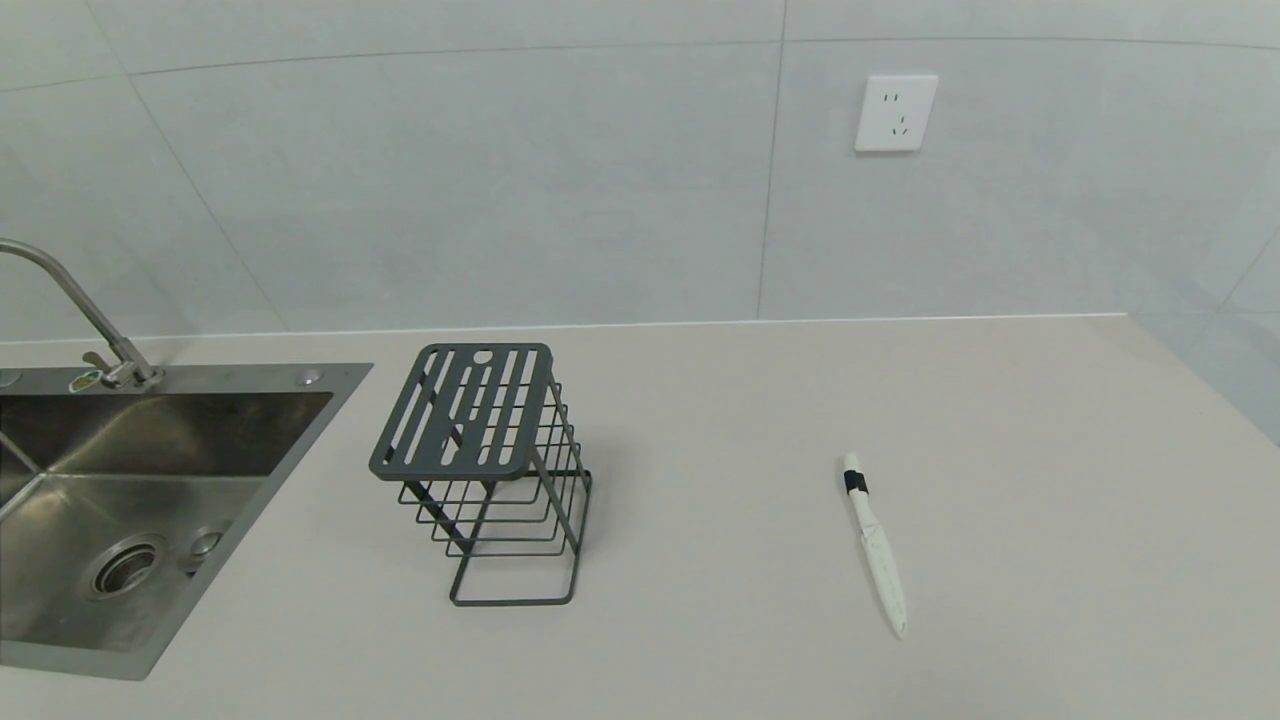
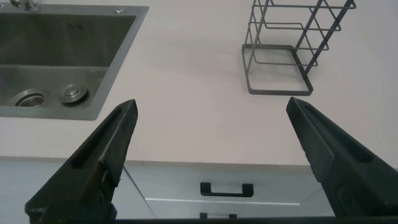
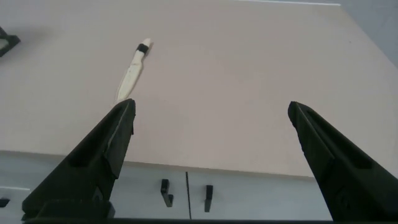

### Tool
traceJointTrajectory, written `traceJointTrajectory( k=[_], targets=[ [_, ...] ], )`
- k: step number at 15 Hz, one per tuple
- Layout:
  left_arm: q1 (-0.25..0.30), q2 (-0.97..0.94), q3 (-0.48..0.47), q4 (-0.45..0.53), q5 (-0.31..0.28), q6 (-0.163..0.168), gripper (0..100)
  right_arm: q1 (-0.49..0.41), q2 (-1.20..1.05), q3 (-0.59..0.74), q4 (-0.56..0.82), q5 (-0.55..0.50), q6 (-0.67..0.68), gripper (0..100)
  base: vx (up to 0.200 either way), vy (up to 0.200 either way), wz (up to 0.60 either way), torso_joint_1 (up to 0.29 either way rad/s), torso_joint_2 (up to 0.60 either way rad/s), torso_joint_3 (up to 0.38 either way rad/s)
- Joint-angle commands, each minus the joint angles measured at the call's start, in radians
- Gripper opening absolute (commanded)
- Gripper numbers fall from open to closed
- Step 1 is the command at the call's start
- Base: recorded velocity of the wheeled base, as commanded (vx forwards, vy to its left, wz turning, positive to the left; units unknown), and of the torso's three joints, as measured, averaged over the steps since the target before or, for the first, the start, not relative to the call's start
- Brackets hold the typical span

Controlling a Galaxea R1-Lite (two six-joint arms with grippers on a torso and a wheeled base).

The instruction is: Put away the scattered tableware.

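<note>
A cream-white knife (image 1: 875, 542) with a black band near its handle end lies flat on the beige counter, right of centre; it also appears as the knife (image 3: 133, 70) in the right wrist view. A dark wire rack with a slotted top (image 1: 482, 464) stands upright left of centre, and its base (image 2: 278, 61) is seen from the left wrist. My left gripper (image 2: 211, 112) hangs open over the counter's front edge, short of the rack. My right gripper (image 3: 211, 115) is open too, hovering at the front edge, with the knife farther in and apart from it.
A steel sink (image 1: 120, 500) with a drain and a faucet (image 1: 70, 300) is set into the counter at the left. A tiled wall with a socket (image 1: 895, 112) runs behind. Cabinet drawers with a handle (image 2: 226, 188) sit below the front edge.
</note>
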Motion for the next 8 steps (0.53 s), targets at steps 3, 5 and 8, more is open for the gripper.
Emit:
traceJointTrajectory(
  k=[3,5,8],
  targets=[
    [0.001,0.001,0.000,0.001,-0.002,0.003,100,0.000,0.002,0.000,-0.171,0.142,-0.038,100,0.000,0.000,0.00,0.000,0.00,0.000],
    [-0.001,0.001,0.000,0.001,-0.003,0.004,100,-0.003,0.057,-0.029,-0.078,0.208,-0.032,100,0.000,0.000,0.00,0.000,0.00,0.000],
    [-0.001,0.001,-0.002,0.001,-0.003,0.000,100,0.011,0.195,-0.163,0.099,0.245,-0.026,100,0.000,0.000,0.00,0.000,0.00,0.000]
  ],
)
